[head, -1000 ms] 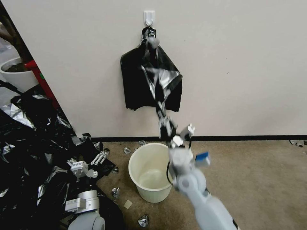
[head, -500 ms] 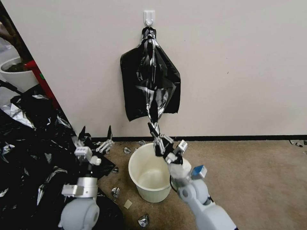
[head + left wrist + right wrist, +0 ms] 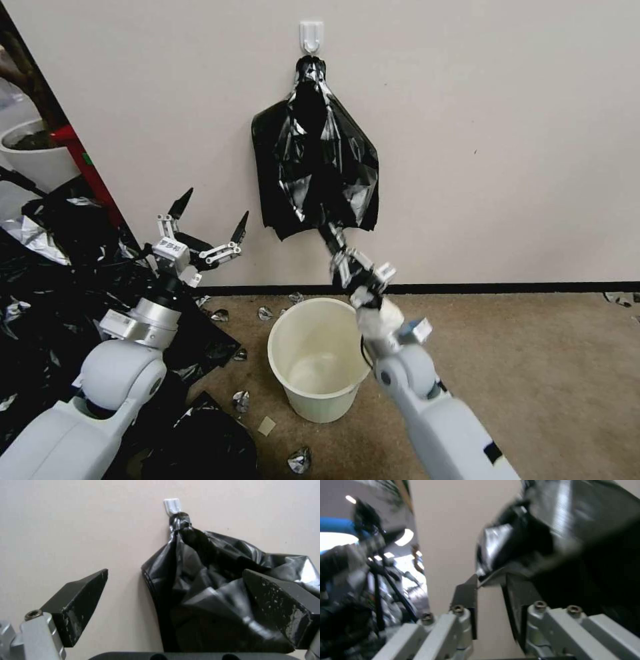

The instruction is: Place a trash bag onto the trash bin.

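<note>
The glossy, wrinkled black trash bag [image 3: 323, 167] hangs against the wall from a white hook [image 3: 311, 35], in front of a flat black bundle [image 3: 265, 157]. My right gripper [image 3: 332, 236] reaches up over the bin and is opening at the bag's lower tip; in the right wrist view a silvery fold [image 3: 493, 542] sits at its fingertips [image 3: 466, 592]. My left gripper [image 3: 208, 219] is open in the air to the left of the bag, which lies beyond its spread fingers [image 3: 80, 597] in the left wrist view. The cream-white trash bin [image 3: 325, 403] stands upright on the carpet below, with nothing inside.
A big heap of black plastic bags [image 3: 53, 293] fills the floor on the left, under my left arm. A large white plant pot [image 3: 33, 157] stands behind it. Foil scraps [image 3: 299, 460] lie around the bin. Open carpet [image 3: 527, 360] stretches to the right.
My left arm rose from the heap to beside the hanging bag, fingers spread. My right gripper dipped toward the bin, then rose again; the stretched bag now hangs bunched.
</note>
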`<state>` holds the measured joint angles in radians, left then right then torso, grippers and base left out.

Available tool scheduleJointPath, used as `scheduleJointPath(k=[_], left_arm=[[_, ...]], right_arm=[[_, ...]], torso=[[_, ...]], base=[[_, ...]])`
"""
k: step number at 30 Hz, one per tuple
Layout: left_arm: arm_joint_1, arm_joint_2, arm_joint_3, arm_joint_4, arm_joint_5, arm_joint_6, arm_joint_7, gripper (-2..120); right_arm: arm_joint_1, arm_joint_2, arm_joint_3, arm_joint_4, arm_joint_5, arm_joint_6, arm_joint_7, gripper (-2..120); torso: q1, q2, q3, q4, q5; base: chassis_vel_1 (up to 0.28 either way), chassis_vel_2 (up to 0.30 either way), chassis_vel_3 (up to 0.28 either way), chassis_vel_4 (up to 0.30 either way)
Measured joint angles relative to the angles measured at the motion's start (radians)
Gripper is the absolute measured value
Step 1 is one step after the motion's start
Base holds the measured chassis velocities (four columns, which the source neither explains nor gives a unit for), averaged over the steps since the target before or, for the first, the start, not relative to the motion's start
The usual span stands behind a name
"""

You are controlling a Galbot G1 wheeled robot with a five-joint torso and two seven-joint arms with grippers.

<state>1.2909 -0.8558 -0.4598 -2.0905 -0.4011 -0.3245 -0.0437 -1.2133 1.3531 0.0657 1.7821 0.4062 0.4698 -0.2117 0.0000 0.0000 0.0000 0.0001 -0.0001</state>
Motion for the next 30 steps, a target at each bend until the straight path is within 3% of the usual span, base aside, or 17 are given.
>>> scheduleJointPath(k=[3,5,9,10,13,18,21,22,25,30], left_arm=[[-0.009,0.018,0.0,-0.014,0.005,0.022,0.0,100],[-0.011,0.02,0.0,-0.014,0.009,0.023,0.0,100],[0.005,0.002,-0.008,-0.019,0.041,0.023,0.001,100],[0.005,0.002,-0.008,-0.019,0.041,0.023,0.001,100],[0.042,-0.042,-0.018,-0.024,0.075,0.022,0.001,100],[0.078,-0.096,-0.029,-0.024,0.118,0.031,-0.008,100],[0.122,-0.158,-0.052,-0.009,0.201,0.1,-0.07,100],[0.122,-0.158,-0.052,-0.009,0.201,0.1,-0.07,100],[0.135,-0.199,-0.076,0.013,0.242,0.189,-0.158,100],[0.134,-0.199,-0.101,0.017,0.233,0.216,-0.177,100]], right_arm=[[-0.108,-0.021,-0.004,0.055,-0.098,-0.053,0.131,39],[-0.122,-0.024,0.0,0.066,-0.113,-0.061,0.146,42],[-0.149,-0.073,0.054,0.185,-0.157,-0.125,0.234,63],[-0.149,-0.073,0.054,0.185,-0.157,-0.125,0.234,63],[-0.064,-0.134,0.08,0.227,-0.247,-0.138,0.255,75],[0.055,-0.206,0.063,0.199,-0.361,-0.135,0.255,91],[0.219,-0.25,-0.02,0.124,-0.463,-0.132,0.269,100],[0.219,-0.25,-0.02,0.124,-0.463,-0.132,0.269,100],[0.36,-0.242,-0.125,0.062,-0.584,-0.207,0.345,100],[0.446,-0.205,-0.204,0.024,-0.639,-0.341,0.415,100]], torso=[[0.0,0.0,0.0,-0.0001,0.0002],[0.0,0.0,0.0,-0.0002,0.0002],[0.0,0.0,0.0,-0.0004,0.0002],[0.0,0.0,0.0,-0.0004,0.0002],[0.0,0.0,0.0,0.0001,0.0002],[0.0,0.0,0.0,0.0001,0.0001],[0.0,0.0,0.0,0.0,0.0002],[0.0,0.0,0.0,0.0,0.0002],[0.0,0.0,0.0,0.0002,-0.0001],[0.0,0.0,0.0,0.0001,0.0]], base=[[0.0,0.0,0.0,0.0],[0.0,0.0,0.0,0.0],[0.0,0.0,0.0,0.0],[0.0,0.0,0.0,0.0],[0.0,0.0,0.0,0.0],[0.0,0.0,0.0,0.0],[0.0,0.0,0.0,0.0],[0.0,0.0,0.0,0.0],[0.0,0.0,0.0,0.0],[0.0,0.0,0.0,0.0]])
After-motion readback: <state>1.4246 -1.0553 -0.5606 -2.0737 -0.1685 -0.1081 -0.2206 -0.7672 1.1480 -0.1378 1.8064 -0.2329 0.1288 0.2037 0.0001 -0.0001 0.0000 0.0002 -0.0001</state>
